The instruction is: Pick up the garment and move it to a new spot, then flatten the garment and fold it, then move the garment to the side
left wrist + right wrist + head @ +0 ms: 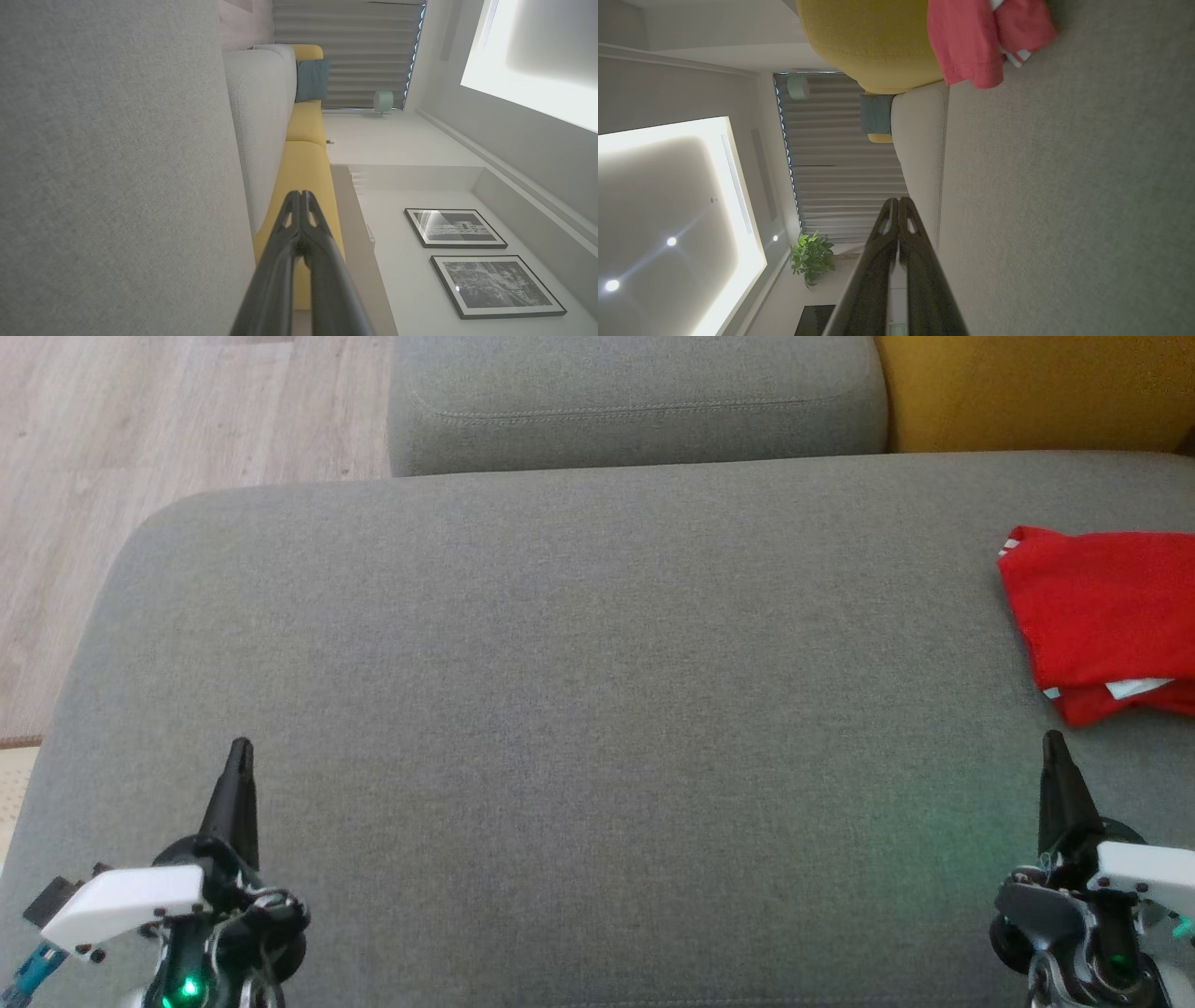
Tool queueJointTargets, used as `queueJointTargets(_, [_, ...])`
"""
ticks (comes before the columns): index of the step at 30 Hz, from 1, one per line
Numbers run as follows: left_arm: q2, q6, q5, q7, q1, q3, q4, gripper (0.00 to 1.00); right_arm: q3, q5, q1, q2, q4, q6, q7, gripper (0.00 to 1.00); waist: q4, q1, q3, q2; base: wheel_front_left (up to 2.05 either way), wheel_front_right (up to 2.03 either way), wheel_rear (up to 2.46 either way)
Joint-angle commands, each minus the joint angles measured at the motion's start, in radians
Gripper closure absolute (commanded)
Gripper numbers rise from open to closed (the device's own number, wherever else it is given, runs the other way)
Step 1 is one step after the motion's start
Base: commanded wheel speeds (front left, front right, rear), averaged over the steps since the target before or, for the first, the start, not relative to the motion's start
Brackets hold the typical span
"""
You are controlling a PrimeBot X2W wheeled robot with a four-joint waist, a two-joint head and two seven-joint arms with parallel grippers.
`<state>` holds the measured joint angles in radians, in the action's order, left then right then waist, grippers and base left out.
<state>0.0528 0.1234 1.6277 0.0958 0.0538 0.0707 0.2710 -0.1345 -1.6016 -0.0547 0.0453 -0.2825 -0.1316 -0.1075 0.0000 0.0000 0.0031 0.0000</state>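
Nearest the camera, the left gripper (240,756) is seen at the lower left and the right gripper (1054,749) at the lower right, each poised over the near edge of the grey seat cushion (579,653). On both, the two dark fingers are pressed together to a single point, and nothing is held between them. The middle of the seat is shown bare. Farther out, at the right side of the seat and beyond the right gripper, the red garment (1102,607) is laid as a compact, layered packet with white trim at its edges; it is touched by neither gripper, and its far-right part is cut off by the picture's edge. Beyond it, a grey back cushion (635,401), a yellow cushion (1036,387) and the wooden floor (140,420) are visible. The folding and the move to the side are judged to be done, since the garment is stacked and set off-centre. Little or nothing is judged to be left.
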Motion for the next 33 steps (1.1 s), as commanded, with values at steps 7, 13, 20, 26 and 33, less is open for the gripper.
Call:
queueJointTargets(7, [0.005, 0.007, -0.011, 0.009, 0.053, 0.033, -0.026, 1.00, 0.020, -0.006, -0.053, 0.005, 0.038, 0.001, -0.006, 1.00, 0.000, 0.0000, 0.000, 0.0000, 0.00, 0.00, 0.00])
queueJointTargets(13, [0.004, 0.007, -0.012, 0.010, 0.053, 0.034, -0.026, 1.00, 0.020, -0.006, -0.053, 0.005, 0.038, 0.001, -0.006, 1.00, 0.000, 0.0000, 0.000, 0.0000, 0.00, 0.00, 0.00])
queueJointTargets(20, [0.004, 0.007, -0.012, 0.011, 0.053, 0.035, -0.026, 1.00, 0.020, -0.006, -0.053, 0.005, 0.038, 0.001, -0.006, 1.00, 0.000, 0.0000, 0.000, 0.0000, 0.00, 0.00, 0.00])
queueJointTargets(26, [0.003, 0.007, -0.013, 0.012, 0.054, 0.036, -0.026, 1.00, 0.020, -0.006, -0.053, 0.005, 0.038, 0.001, -0.007, 1.00, 0.000, 0.0000, 0.000, 0.0000, 0.00, 0.00, 0.00])
queueJointTargets(33, [0.003, 0.007, -0.014, 0.012, 0.054, 0.037, -0.026, 1.00, 0.020, -0.006, -0.053, 0.005, 0.038, 0.001, -0.007, 1.00, 0.000, 0.0000, 0.000, 0.0000, 0.00, 0.00, 0.00])
